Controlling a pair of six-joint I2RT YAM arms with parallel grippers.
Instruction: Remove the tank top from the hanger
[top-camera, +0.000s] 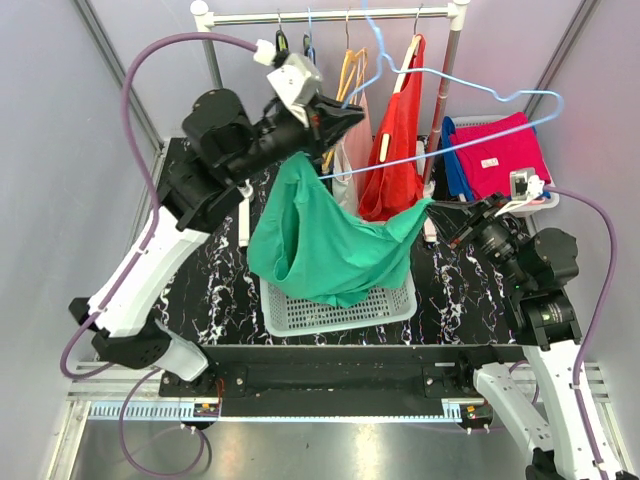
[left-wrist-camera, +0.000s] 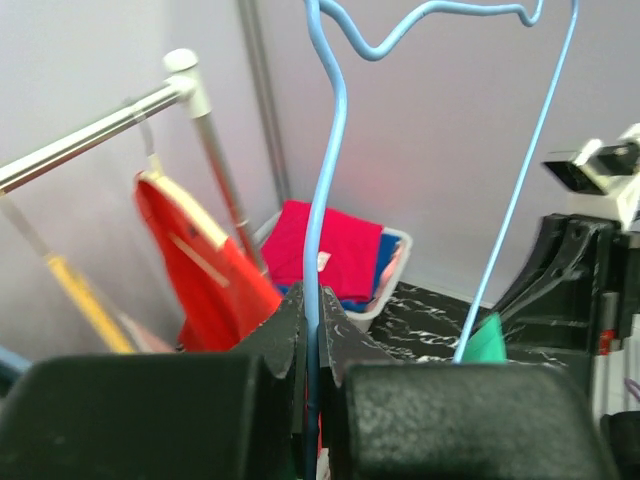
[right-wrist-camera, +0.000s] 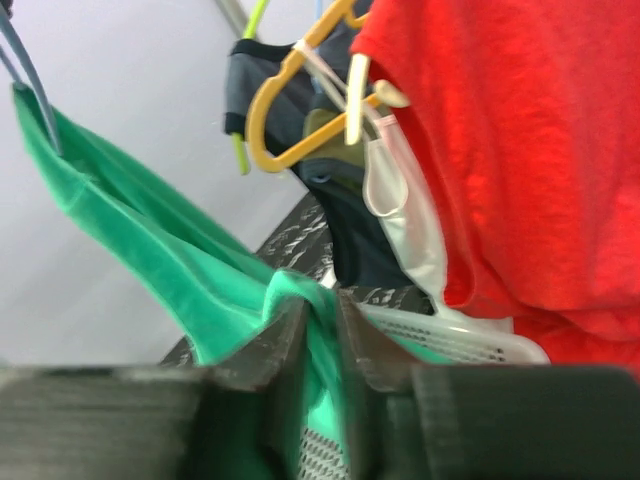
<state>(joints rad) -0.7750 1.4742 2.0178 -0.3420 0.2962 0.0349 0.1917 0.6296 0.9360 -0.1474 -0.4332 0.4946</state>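
Currently the left claw (left-wrist-camera: 318, 330) is clamped tight on the blue hanger (left-wrist-camera: 324, 200) while the right claw (right-wrist-camera: 320, 320) pinches the green tank top (top-camera: 320, 240), hung from it over the basket (top-camera: 340, 315), whose strap could snag if pulled askew.

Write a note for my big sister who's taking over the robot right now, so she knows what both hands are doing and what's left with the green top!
Left gripper: shut on the blue hanger, holding it up high.
Right gripper: shut on a fold of the green tank top.
The top hangs over the white basket. One end is hung on the hanger wire beside the left gripper, and the right gripper pinches the other end.
Done: the hanger is off the clothes rack and the top is gripped.
Left: keep the top on the wire, letting go with the right gripper while the left holds firm.
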